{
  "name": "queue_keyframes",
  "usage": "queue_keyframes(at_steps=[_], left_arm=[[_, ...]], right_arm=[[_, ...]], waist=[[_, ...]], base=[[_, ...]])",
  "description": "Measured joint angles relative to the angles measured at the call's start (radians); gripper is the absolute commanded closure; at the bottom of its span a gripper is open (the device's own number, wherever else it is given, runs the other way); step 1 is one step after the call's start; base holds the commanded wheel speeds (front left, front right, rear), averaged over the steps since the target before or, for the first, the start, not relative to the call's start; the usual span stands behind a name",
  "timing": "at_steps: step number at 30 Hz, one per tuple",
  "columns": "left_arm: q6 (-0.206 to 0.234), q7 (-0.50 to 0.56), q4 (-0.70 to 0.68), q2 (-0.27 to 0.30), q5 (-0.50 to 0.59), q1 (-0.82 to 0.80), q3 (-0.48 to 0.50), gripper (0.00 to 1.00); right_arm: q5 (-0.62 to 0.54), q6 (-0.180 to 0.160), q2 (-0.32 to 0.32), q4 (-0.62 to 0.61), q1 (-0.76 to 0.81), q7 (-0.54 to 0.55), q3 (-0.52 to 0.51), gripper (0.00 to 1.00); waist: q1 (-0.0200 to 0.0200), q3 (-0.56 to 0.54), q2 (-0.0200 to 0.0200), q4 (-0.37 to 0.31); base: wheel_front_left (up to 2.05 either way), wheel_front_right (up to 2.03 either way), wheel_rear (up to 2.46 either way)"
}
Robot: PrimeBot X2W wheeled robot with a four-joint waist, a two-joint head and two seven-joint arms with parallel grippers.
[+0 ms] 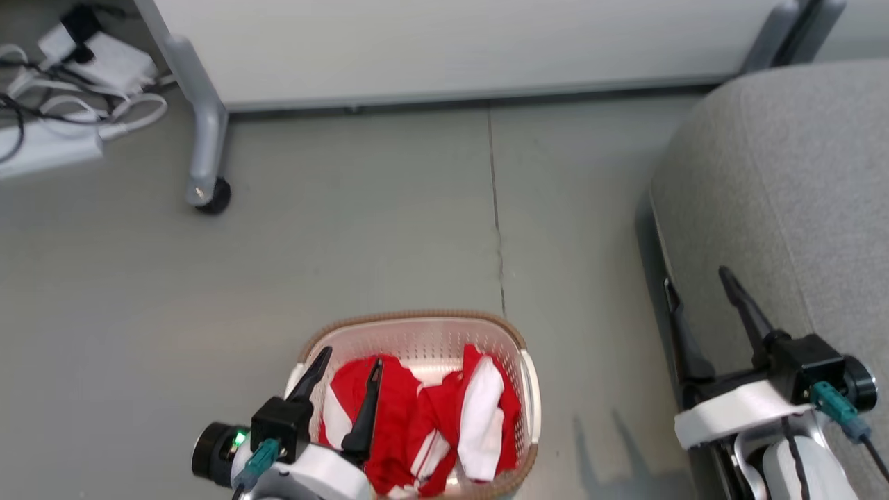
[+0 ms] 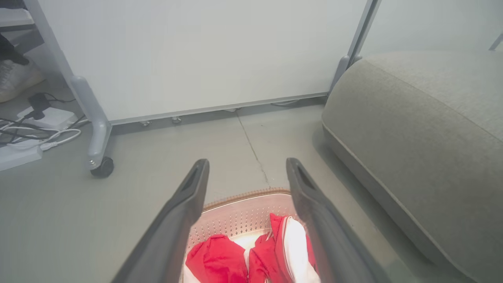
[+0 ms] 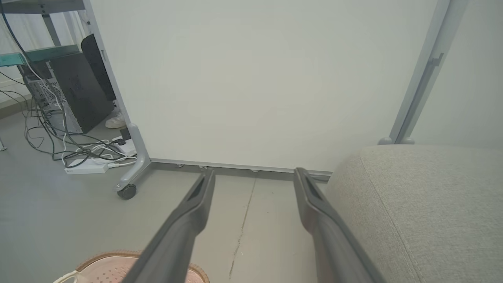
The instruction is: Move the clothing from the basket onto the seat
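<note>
The cream-white basket (image 1: 424, 326) with a brown rim sits on the floor at the bottom centre of the head view, holding crumpled red and white clothing (image 1: 424, 417). My left gripper (image 1: 351, 360) hangs open just above the clothing's left part, nothing between its fingers. In the left wrist view the clothing (image 2: 251, 255) lies in the basket (image 2: 235, 220) below the open left gripper (image 2: 247, 163). The big grey seat (image 1: 799, 180) stands on the right. My right gripper (image 1: 698, 281) is open over the seat's left edge, holding nothing; the right wrist view has it (image 3: 255, 175) beside the seat (image 3: 424, 212).
A pale wheeled partition panel (image 1: 444, 48) runs along the back, its castor (image 1: 208, 198) on the floor at left. Power strips and cables (image 1: 62, 90) lie at the far left. A computer tower (image 3: 84, 90) stands behind the panel. Bare floor (image 1: 347, 229) lies between basket and panel.
</note>
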Motion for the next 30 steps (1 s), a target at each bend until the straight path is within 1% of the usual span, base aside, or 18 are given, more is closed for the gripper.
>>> queue_keyframes(at_steps=[3, 7, 10, 11, 13, 15, 17, 18, 19, 21, 22, 27, 30], left_arm=[[-0.006, 0.0, 0.071, -0.001, 0.035, -0.066, -0.01, 0.0], [-0.016, 0.0, 0.192, 0.002, 0.108, -0.169, -0.023, 0.0], [-0.025, 0.0, 0.286, 0.017, 0.145, -0.245, -0.034, 0.0], [-0.021, 0.0, 0.315, 0.029, 0.165, -0.275, -0.042, 0.0], [0.012, 0.0, 0.355, 0.054, 0.215, -0.339, -0.061, 0.0], [0.022, 0.0, 0.408, 0.067, 0.229, -0.4, -0.071, 0.0], [0.023, 0.0, 0.473, 0.078, 0.257, -0.449, -0.096, 0.0], [0.023, 0.0, 0.473, 0.078, 0.257, -0.449, -0.096, 0.0], [0.024, 0.0, 0.505, 0.081, 0.268, -0.472, -0.108, 0.0], [0.021, 0.0, 0.58, 0.092, 0.291, -0.53, -0.136, 0.0], [0.019, 0.0, 0.648, 0.098, 0.315, -0.58, -0.16, 0.0], [0.027, 0.0, 0.744, 0.101, 0.348, -0.677, -0.206, 0.0], [0.044, 0.0, 0.815, 0.112, 0.378, -0.714, -0.235, 0.0]], right_arm=[[-0.014, 0.0, -0.001, -0.03, -0.023, 0.0, -0.011, 0.0], [-0.021, 0.0, -0.001, -0.065, -0.053, -0.001, -0.015, 0.0], [-0.018, 0.0, -0.001, -0.097, -0.077, -0.001, -0.018, 0.0], [-0.012, 0.0, -0.001, -0.11, -0.084, -0.001, -0.021, 0.0], [-0.002, 0.0, -0.002, -0.127, -0.094, -0.001, -0.021, 0.0], [-0.001, 0.0, -0.002, -0.142, -0.1, -0.001, -0.015, 0.0], [0.007, 0.0, -0.002, -0.152, -0.113, -0.001, -0.011, 0.0], [0.007, 0.0, -0.002, -0.152, -0.113, -0.001, -0.011, 0.0], [0.01, 0.0, -0.002, -0.156, -0.114, -0.001, -0.008, 0.0], [0.018, 0.0, -0.002, -0.158, -0.118, -0.001, -0.004, 0.0], [0.026, 0.0, -0.002, -0.16, -0.129, -0.001, 0.002, 0.0], [0.048, 0.0, -0.002, -0.161, -0.15, -0.001, 0.026, 0.0], [0.064, 0.0, -0.002, -0.165, -0.156, -0.001, 0.044, 0.0]], waist=[[0.0, 0.075, 0.0, -0.011], [0.0, 0.182, 0.0, -0.028], [0.0, 0.264, 0.0, -0.042], [0.0, 0.293, 0.0, -0.048], [0.0, 0.347, 0.0, -0.058], [0.0, 0.401, 0.0, -0.069], [0.0, 0.452, 0.0, -0.08], [0.0, 0.452, 0.0, -0.08], [0.0, 0.476, 0.0, -0.086], [0.0, 0.523, 0.0, -0.099], [0.0, 0.564, 0.0, -0.111], [0.0, 0.645, 0.0, -0.145], [0.0, 0.68, 0.0, -0.166]], base=[[0.0, 0.0, 0.0], [0.0, 0.0, 0.0], [0.0, 0.0, 0.0], [0.0, 0.0, 0.0], [0.0, 0.0, 0.0], [0.0, 0.0, 0.0], [0.0, 0.0, 0.0], [0.0, 0.0, 0.0], [0.0, 0.0, 0.0], [0.0, 0.0, 0.0], [0.0, 0.0, 0.0], [0.0, 0.0, 0.0], [0.0, 0.0, 0.0]])
